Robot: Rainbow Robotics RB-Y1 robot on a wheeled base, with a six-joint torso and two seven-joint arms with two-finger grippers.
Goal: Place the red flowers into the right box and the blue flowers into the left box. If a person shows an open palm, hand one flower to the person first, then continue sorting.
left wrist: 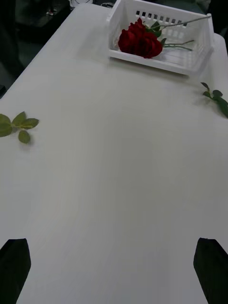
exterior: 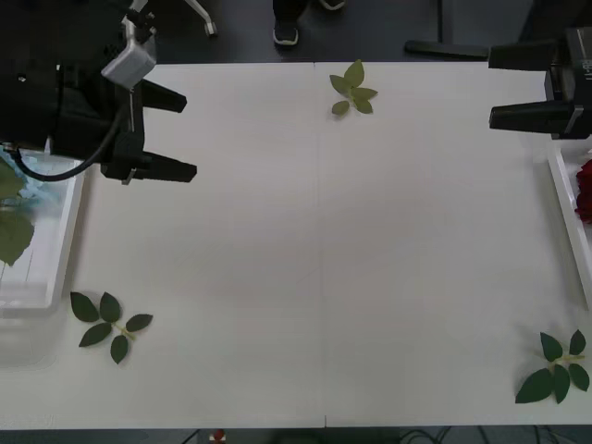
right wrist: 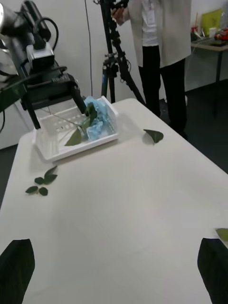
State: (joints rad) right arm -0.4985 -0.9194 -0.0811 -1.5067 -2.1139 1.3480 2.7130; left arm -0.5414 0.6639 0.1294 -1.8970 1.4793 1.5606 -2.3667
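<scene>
I see red flowers (left wrist: 140,42) in the right box (left wrist: 190,64) and blue flowers (right wrist: 97,124) in the left box (right wrist: 57,147). Only loose leaves (exterior: 109,324) lie on the table (exterior: 314,250), so sorting looks done. Left gripper (exterior: 166,134), upper left, and right gripper (exterior: 518,88), upper right, both hang spread and empty.

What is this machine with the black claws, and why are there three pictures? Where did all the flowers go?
It's a robot with two arms, and each arm ends in a claw called a gripper. One picture looks down from above the white table. The other two come from little cameras on the robot's wrists.

From above, the left gripper is on the left and the right gripper on the right. Both are open and hold nothing.

The flowers are sorted: the blue flowers lie in the left box, and the red flowers in the right box. Three loose leaf sprigs lie on the table.
</scene>
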